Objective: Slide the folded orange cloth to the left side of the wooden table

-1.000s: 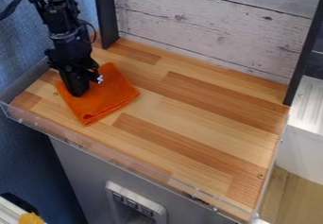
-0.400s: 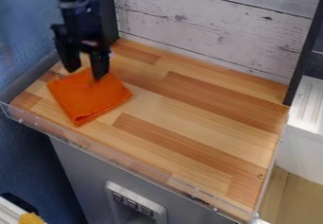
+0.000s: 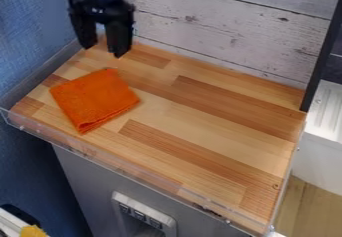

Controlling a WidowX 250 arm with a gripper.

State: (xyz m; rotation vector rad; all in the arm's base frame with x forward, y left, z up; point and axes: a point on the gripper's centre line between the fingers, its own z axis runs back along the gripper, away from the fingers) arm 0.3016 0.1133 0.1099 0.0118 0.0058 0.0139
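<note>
Up over the counter's back left corner: black two-finger gripper, clear of the cloth and holding nothing
Pincer: wide, fingers well spread
Orange folded fabric cloth: lying flattish on the left end of the striped wooden counter, near the clear plastic front lip
What changed: gripper was down on the cloth a second ago, now it's lifted up and back; cloth slid slightly left in the view, then stayed put
My read: cloth's been let go, so moving it more needs a fresh grab
</note>
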